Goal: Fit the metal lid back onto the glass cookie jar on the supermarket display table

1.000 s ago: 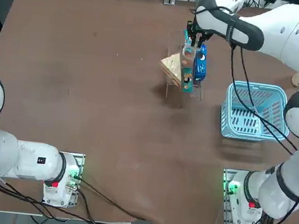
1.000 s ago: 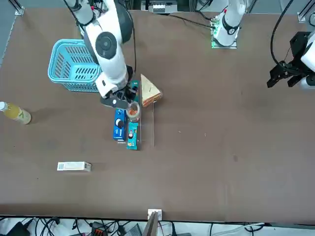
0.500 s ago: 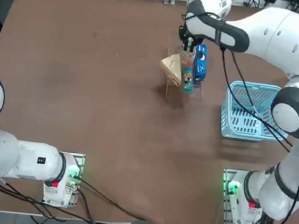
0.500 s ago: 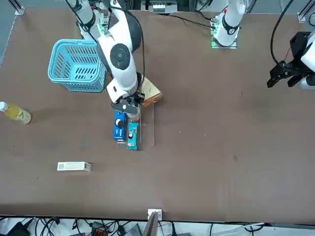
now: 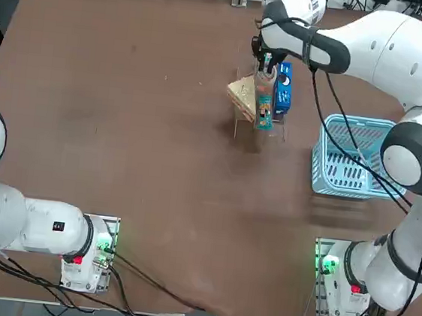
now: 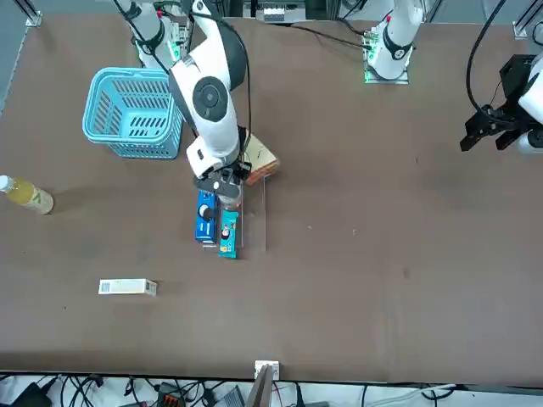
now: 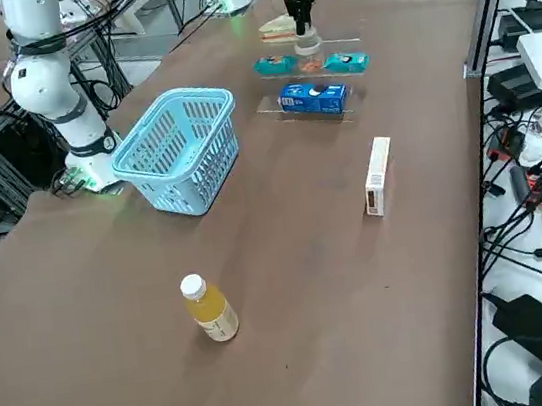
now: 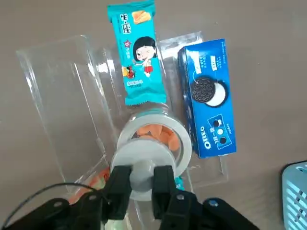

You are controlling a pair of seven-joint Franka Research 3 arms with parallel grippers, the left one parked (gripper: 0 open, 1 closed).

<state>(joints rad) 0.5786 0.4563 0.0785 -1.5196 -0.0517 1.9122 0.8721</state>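
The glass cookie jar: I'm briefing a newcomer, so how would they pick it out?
Find the clear acrylic rack on the brown table, beside the blue basket. The glass cookie jar stands there under the right gripper, whose jaws hold the metal lid. Unlike the flat teal packet and blue box, it is round and see-through.

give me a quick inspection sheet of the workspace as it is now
surface: brown table, bare over most of its area
job's things: lid held just above the jar, partly overlapping its mouth, not seated; jar stands in the clear rack
clutter: blue cookie box and teal snack packet in the rack, sandwich pack beside them; blue basket; juice bottle; white box
grippers: right gripper shut on the lid's knob, over the jar
cables: black cable runs along the right arm; more cables at the table edges
surroundings: nothing seen on the task's path
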